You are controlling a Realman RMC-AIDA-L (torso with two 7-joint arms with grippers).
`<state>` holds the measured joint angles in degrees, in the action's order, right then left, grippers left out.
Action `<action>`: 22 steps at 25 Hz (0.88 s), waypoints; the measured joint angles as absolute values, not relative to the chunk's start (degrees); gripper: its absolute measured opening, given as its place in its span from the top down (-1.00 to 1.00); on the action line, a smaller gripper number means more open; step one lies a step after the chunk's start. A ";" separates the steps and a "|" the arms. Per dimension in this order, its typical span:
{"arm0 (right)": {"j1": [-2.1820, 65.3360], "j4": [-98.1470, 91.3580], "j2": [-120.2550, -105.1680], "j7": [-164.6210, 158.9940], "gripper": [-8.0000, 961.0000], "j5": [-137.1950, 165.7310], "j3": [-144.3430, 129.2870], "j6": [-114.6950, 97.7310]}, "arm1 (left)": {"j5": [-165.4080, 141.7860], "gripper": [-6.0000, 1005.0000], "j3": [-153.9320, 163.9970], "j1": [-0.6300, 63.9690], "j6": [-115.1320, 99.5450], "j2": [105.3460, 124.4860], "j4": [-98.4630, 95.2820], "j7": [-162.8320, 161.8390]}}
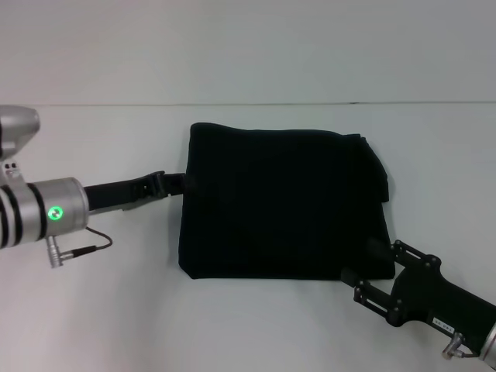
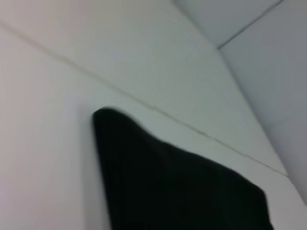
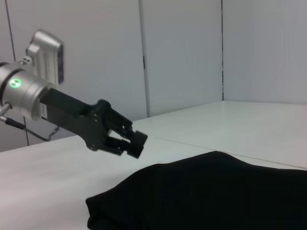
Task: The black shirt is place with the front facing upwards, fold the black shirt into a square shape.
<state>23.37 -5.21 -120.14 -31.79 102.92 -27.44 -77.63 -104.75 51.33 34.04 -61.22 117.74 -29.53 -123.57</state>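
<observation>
The black shirt (image 1: 283, 203) lies folded into a near-square block in the middle of the tabletop (image 1: 93, 310), a little toward the far edge. Its lettering is hidden inside the fold. By the look of it, the folding is all but finished.

The left gripper (image 1: 177, 184) sits at the shirt's left edge, about halfway along it. In the right wrist view it (image 3: 135, 142) hangs just above the cloth, with its fingers close together and nothing between them, so it looks released. The right gripper (image 1: 370, 267) is at the shirt's near right corner. Its tips blend into the black cloth there, but its jaws are open, so it is not pinching the corner.

The main risk is at that near right corner. If the right gripper snags a layer as the arm draws back toward the near edge of the tabletop, it would drag the corner out and spoil the square. The far right corner already shows loose layers fanned out past the edge, and a tug could open them further. On the left, a low retreat could brush the edge and peel up the top layer.
</observation>
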 joint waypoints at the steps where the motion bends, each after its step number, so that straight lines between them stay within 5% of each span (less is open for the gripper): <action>1: 23.38 -5.25 -120.15 -31.90 -0.45 102.92 -27.38 -77.64 | -104.75 0.67 50.80 33.32 -62.81 117.87 -31.08 -121.35; 18: 22.60 -38.52 -119.89 -76.39 -0.44 117.69 -34.58 -86.32 | -114.01 -0.64 45.09 21.06 -85.66 118.68 -48.20 -86.24; 22: 22.24 -40.74 -120.07 -74.96 -0.44 119.20 -34.66 -85.06 | -114.37 -0.80 45.01 19.78 -86.33 118.72 -46.76 -83.53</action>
<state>22.24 -40.74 -120.07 -74.97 119.20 -34.66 -85.06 -114.37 45.01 19.78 -86.33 118.72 -46.76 -83.53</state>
